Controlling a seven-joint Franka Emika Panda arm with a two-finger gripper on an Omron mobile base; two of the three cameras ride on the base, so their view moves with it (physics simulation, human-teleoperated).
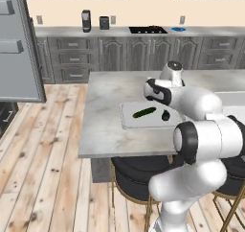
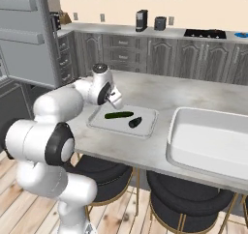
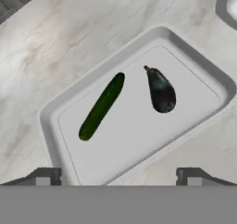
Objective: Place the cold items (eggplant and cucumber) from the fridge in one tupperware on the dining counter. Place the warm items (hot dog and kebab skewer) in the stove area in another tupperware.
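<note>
Counter (image 1: 105, 125): pale marbled stone island, with dark round stools (image 2: 189, 199) tucked under its near edge. Tupperware (image 3: 55, 114): shallow, light grey, rectangular with rounded corners, lying flat on the counter near that edge. Cucumber (image 3: 102, 106): long, green, lying flat inside the tupperware on the side toward the fridge. Eggplant (image 3: 160, 91): short, dark and glossy, stem end pointed away from the pincer, lying in the same tupperware beside the cucumber and apart from it, on the side toward the second container. Pincer (image 3: 118, 174): poised above the tupperware, jaws spread wide, nothing between them, both fingertips (image 3: 44, 176) showing at the lower edge of the hand view, clear of the contents. Second container (image 2: 208, 136): larger, white, deep-walled, standing on the counter just beside the tupperware in the right base view. Fridge (image 2: 24, 35): grey, standing to the left of the island. Back wall: grey cabinets, a black cooktop (image 1: 147, 30), and two small dark appliances (image 1: 86, 21) on the worktop.
</note>
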